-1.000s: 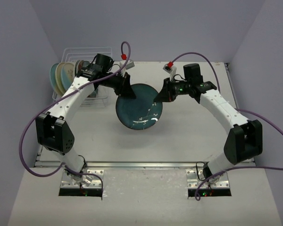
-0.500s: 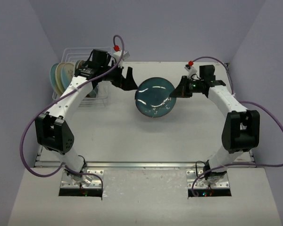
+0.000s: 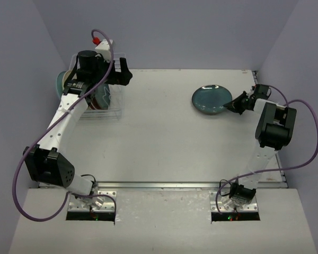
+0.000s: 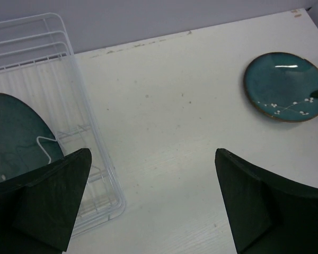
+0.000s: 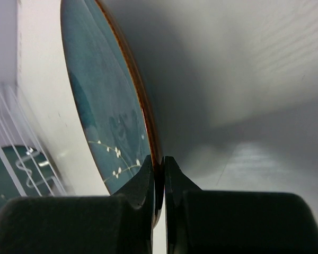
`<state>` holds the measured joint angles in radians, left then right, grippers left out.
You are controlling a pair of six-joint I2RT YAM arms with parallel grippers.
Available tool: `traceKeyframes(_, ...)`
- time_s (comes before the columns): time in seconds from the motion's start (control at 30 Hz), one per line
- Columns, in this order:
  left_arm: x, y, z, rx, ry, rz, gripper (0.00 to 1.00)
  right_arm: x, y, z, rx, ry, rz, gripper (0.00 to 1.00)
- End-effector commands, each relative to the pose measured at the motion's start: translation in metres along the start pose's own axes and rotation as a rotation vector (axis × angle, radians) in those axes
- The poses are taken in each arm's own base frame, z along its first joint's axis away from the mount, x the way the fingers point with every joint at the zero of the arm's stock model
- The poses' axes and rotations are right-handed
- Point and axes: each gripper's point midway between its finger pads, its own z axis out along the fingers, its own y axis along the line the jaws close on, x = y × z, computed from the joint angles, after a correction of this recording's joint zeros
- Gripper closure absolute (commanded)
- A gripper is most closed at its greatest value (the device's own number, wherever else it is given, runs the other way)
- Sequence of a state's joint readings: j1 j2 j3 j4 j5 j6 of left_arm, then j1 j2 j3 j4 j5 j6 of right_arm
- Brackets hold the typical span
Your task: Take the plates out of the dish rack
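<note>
A dark teal plate (image 3: 209, 99) with white blossom marks shows flat at the far right of the table, and my right gripper (image 3: 234, 104) is shut on its right rim. In the right wrist view the fingers pinch the brown rim of that plate (image 5: 106, 106) at the gripper (image 5: 163, 161). I cannot tell whether the plate rests on the table. My left gripper (image 3: 122, 71) hangs open and empty over the right end of the white wire dish rack (image 3: 103, 114). Another teal plate (image 4: 16, 137) stands in the rack (image 4: 42, 58), with pale plates (image 3: 62, 84) at its left end.
The rack stands in the far left corner against the walls. From the left wrist the held plate (image 4: 283, 87) shows far right against the white table (image 4: 175, 132). Purple cables loop off both arms. A metal strip runs along the near table edge (image 3: 164, 185).
The left gripper opened, let go of the teal plate and drew back left to the rack. The right gripper carried that plate from mid-table to the far right and lowered it flat.
</note>
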<state>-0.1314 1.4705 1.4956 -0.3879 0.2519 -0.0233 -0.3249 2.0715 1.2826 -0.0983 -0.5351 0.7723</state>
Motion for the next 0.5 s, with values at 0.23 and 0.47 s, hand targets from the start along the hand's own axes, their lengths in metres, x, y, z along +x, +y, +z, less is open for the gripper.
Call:
traceKeyframes(0.23, 0.009, 0.059, -0.008, -0.328, 0.007, 0.049, 0.02, -0.081, 0.046, 0.026, -0.164, -0.168, 0.063, 1.0)
traceKeyframes(0.47, 0.015, 0.081, -0.01, -0.438, 0.037, 0.039, 0.02, -0.082, 0.028, 0.036, -0.092, -0.161, 0.05, 0.61)
